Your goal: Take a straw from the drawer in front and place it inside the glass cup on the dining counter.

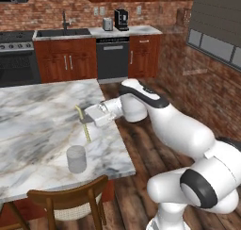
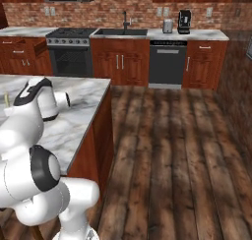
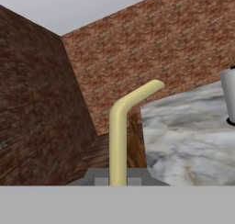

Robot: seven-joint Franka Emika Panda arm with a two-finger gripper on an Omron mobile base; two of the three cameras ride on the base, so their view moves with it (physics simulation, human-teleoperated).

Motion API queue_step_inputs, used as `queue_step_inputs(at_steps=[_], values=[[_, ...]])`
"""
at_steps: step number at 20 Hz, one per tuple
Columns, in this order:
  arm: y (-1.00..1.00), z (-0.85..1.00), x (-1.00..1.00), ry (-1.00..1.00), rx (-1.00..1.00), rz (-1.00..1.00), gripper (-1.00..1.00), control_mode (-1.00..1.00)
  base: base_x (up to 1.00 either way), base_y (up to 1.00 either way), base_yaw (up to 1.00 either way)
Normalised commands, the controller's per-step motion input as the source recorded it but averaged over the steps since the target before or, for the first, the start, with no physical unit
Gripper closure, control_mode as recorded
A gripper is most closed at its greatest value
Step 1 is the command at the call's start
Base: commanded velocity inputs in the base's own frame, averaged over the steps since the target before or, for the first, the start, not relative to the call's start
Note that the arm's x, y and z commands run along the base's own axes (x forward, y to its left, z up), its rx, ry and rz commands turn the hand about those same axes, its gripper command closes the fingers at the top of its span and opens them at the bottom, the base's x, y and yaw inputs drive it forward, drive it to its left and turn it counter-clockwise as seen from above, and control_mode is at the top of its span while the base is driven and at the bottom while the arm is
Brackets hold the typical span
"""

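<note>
We have the straw (image 1: 83,124) pinched between the gripper (image 1: 87,116) fingers at left centre of the left base view, above the dining counter (image 1: 33,116). What remains, we judge: lowering it into the glass cup (image 1: 76,159) (lower left, empty).

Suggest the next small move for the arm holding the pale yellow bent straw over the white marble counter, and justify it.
Probably carry the pale yellow bent straw sideways until it is over the translucent grey glass cup, then lower it. The gripper is shut on the straw above the white marble dining counter, and the cup stands apart from it, nearer the wooden chair.
</note>
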Motion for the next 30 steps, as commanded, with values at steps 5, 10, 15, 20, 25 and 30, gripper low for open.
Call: queue_step_inputs(at_steps=[5,10,15,20,25,30], values=[[0.25,-0.13,0.0,0.01,0.0,0.0,1.0,-1.0,0.0,0.0,0.0],[0.38,-0.27,0.0,0.02,0.0,0.0,1.0,-1.0,0.0,0.0,0.0],[0.09,-0.23,0.05,0.0,0.0,0.0,1.0,-1.0,0.0,0.0,0.0],[0.0,-0.29,0.09,0.0,0.0,0.0,1.0,-1.0,0.0,0.0,0.0],[0.0,-0.2,0.13,0.0,0.0,0.0,1.0,-1.0,0.0,0.0,0.0],[0.01,-0.14,0.2,0.0,0.0,0.0,1.0,-1.0,0.0,0.0,0.0]])
